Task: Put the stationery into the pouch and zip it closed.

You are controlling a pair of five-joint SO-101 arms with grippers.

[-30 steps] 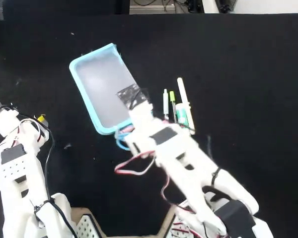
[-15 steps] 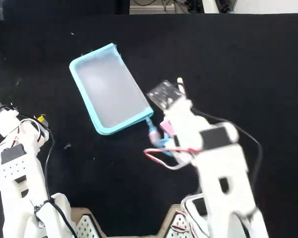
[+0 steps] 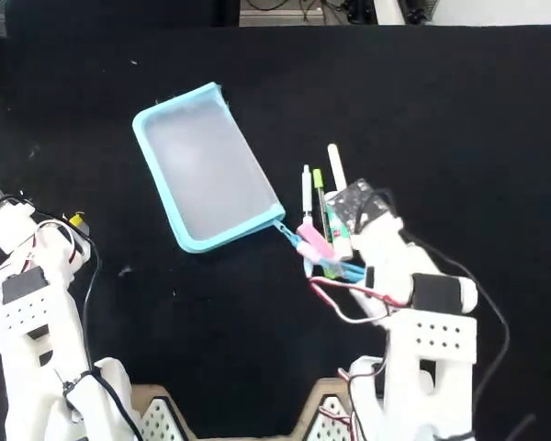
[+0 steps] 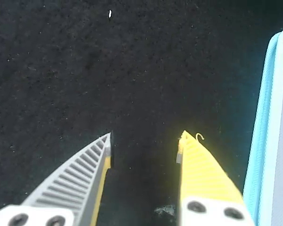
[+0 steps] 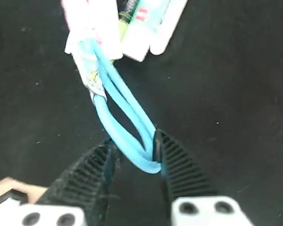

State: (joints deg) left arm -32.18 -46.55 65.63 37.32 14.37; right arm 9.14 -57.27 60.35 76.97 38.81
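Your right gripper (image 5: pixel 133 141) is opening around the blue cord loop (image 5: pixel 146 165) trailing from the frosted, blue-edged flat pouch (image 3: pixel 207 170). On the high view, the pouch is lying at 10 o'clock from the gripper on the black counter (image 3: pixel 459 119), its long axis running 11-to-5. Your left gripper (image 4: pixel 145 136) is hanging released and farther off.

1. We find the pouch (image 3: pixel 207 165) flat on the table (image 3: pixel 459 110), left of the pens (image 3: pixel 323 207)
2. Its loop (image 5: pixel 125 127) runs from the near corner past the pens' near ends, into the right gripper (image 5: pixel 134 150)
3. We place the left gripper (image 4: pixel 144 139) left of the pouch, nearer the front
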